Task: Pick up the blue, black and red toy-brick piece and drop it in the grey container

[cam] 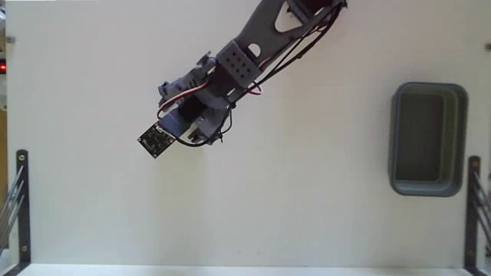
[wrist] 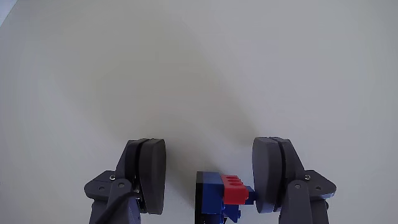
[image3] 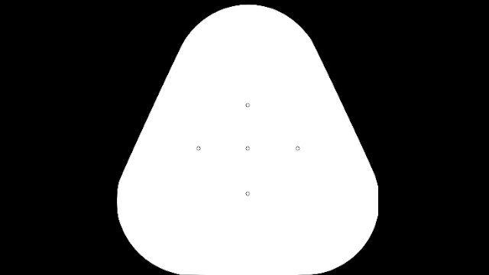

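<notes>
2 fingers (wrist: 150, 177) stand apart in the wrist view, and between them sits the toy-brick piece (wrist: 222, 194), low in the frame and nearer the finger on the right of that view. We see its red studded block on top, blue bricks under it and a black part on its left side. The right-hand pad looks to be touching or just beside the red block, though we cannot tell which; the left-hand pad is clearly apart from the piece. Nothing is clamped yet, so we judge the gripper (wrist: 210, 177) to be open around the piece but not holding it.

In the fixed view the arm (cam: 253, 54) reaches in from the top edge over the pale surface (cam: 307, 207), with the small square black circuit board (cam: 156, 139) at its lower end. The brick piece itself is hidden under the arm there, so we place it only by the wrist view.

The grey container (cam: 428, 139) stands well apart, near the right edge of the fixed view, and looks empty.

We judge the task to be at an early stage: the approach is made, while the closing of the fingers, the lift, the carry across to the container and the drop are all left to do.
</notes>
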